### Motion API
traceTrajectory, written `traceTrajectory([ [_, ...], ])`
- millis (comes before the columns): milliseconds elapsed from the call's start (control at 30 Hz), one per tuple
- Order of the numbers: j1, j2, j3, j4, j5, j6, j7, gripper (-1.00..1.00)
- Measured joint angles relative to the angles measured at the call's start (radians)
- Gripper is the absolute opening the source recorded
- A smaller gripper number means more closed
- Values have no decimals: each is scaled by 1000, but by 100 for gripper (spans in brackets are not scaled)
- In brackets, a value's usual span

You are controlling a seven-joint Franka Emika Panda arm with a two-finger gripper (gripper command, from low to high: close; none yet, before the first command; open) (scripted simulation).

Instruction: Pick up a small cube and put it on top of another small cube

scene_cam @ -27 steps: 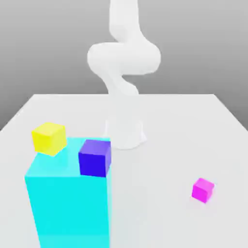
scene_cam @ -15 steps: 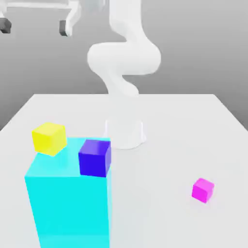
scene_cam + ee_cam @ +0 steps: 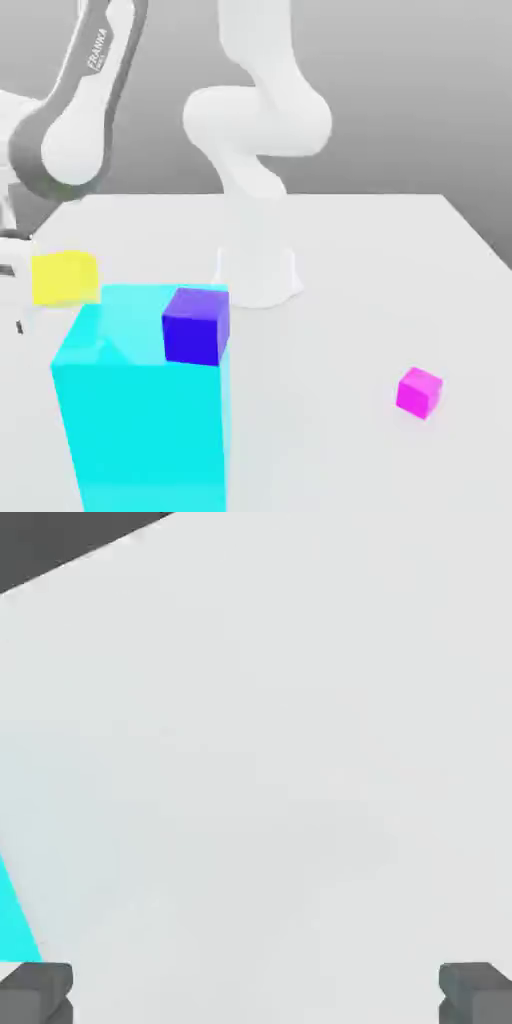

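Observation:
The yellow small cube (image 3: pixel 65 278) shows at the exterior view's left, just beyond the back left corner of the huge cyan block (image 3: pixel 145 420). An indigo cube (image 3: pixel 195 325) of about the same size appears to rest on the cyan block's top, at its right front corner. My arm (image 3: pixel 75 120) reaches down at the exterior view's left, and the white hand (image 3: pixel 8 255) sits right beside the yellow cube, at the picture's edge. In the hand view my gripper (image 3: pixel 256 997) is open, its fingertips (image 3: pixel 36 990) wide apart over bare table with nothing between them.
A small magenta cube (image 3: pixel 418 391) lies on the white table (image 3: pixel 380 260) at the exterior view's right. The robot's white base (image 3: pixel 258 275) stands behind the cyan block. A sliver of the cyan block (image 3: pixel 14 927) shows in the hand view.
The arm has swung down from the top into the exterior view's left. The yellow cube has shifted left and turned. The indigo and magenta cubes have not moved.

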Motion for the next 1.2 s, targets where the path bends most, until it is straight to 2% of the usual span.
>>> traceTrajectory([
  [100,-2,31,10,-101,66,68,39,0],
  [167,28,-3,10,-163,46,111,130,0],
  [233,63,-53,13,-221,-16,152,254,0],
  [333,99,-132,23,-305,-171,209,483,0],
  [400,66,-182,55,-359,-307,243,656,0],
  [467,53,-178,76,-379,-356,280,733,0],
  [533,67,-134,87,-376,-308,323,714,0],
  [600,62,-79,129,-366,-204,367,647,0],
  [700,-67,4,292,-350,-66,433,551,0],
  [800,-213,84,444,-337,-26,502,516,0],
  [833,-250,108,479,-334,-22,523,509,-100],
  [1067,-262,113,490,-333,-29,528,514,-100],
  [1133,-211,75,437,-339,-47,495,532,-100],
  [1200,-155,24,368,-348,-107,453,580,-100],
])
